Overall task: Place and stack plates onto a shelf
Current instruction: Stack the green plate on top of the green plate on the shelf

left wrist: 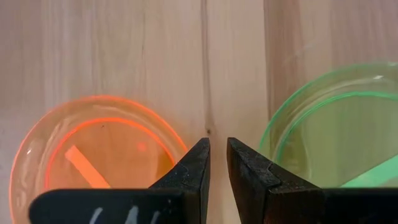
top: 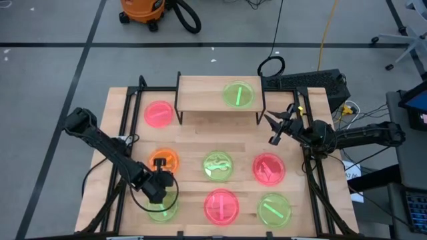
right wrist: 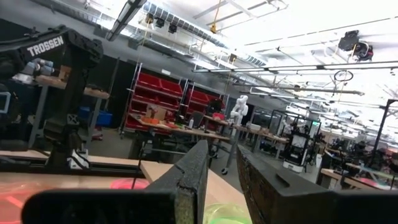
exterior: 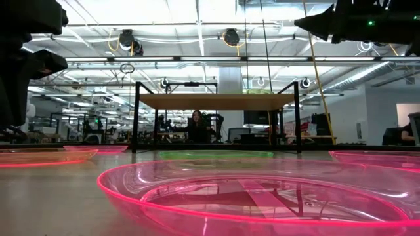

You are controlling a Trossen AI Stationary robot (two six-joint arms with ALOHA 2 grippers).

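The shelf (top: 220, 100) stands at the table's far middle and carries a green plate (top: 239, 94). On the table lie a pink plate (top: 159, 113), an orange plate (top: 163, 162), a green plate (top: 217, 166), a pink-red plate (top: 269, 168) and, in the near row, a green plate (top: 162, 207), a pink plate (top: 221, 205) and a green plate (top: 274, 209). My left gripper (left wrist: 217, 146) points down over bare wood between the orange plate (left wrist: 99, 155) and the near-left green plate (left wrist: 336, 137). Its fingers stand a narrow gap apart, with nothing between them. My right gripper (top: 275, 128) hangs raised by the shelf's right end, slightly open and empty.
Black frame rails (top: 123, 113) run along the table's left and right sides. A black box with cables (top: 313, 81) sits at the far right corner. An orange vacuum (top: 142, 10) stands on the floor beyond the table. A person (exterior: 195, 126) sits in the room behind the shelf.
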